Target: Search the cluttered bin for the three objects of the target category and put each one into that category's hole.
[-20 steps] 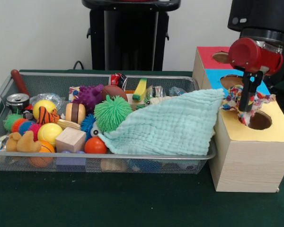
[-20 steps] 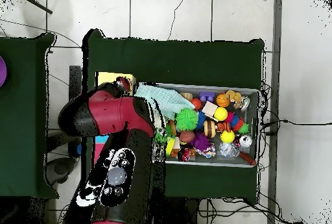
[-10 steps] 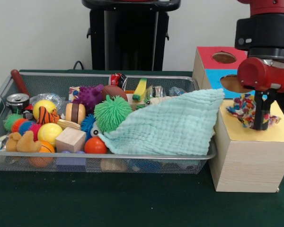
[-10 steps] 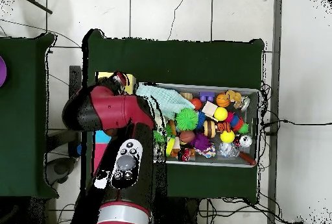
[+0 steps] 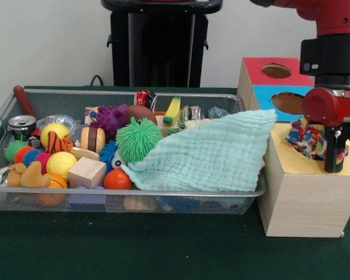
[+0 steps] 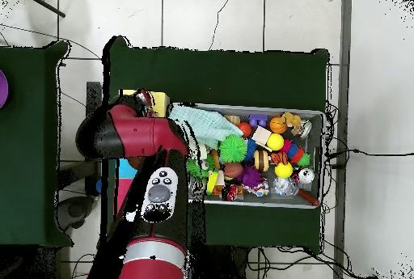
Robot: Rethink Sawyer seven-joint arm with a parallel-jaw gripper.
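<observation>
The tool (image 5: 335, 160) has slid toward the front edge of the yellow-topped box (image 5: 306, 192). A second ago it stood right at the hole with the confetti wrapper (image 5: 306, 139). Now the wrapper lies crumpled on the yellow top, just behind the tool, and it covers the spot where the hole was seen. I cannot tell if the tool is pinching the wrapper or has let go. I think the wrapper is not down the hole yet, so this first drop may need a push or another try.

The wrapper is crinkly, thin and bunched up. The box is smooth pale wood. Beside the box, the bin (image 5: 163, 193) is shiny wire mesh. A soft, quilted green cloth (image 5: 213, 154) hangs over the bin's end and touches the box.
</observation>
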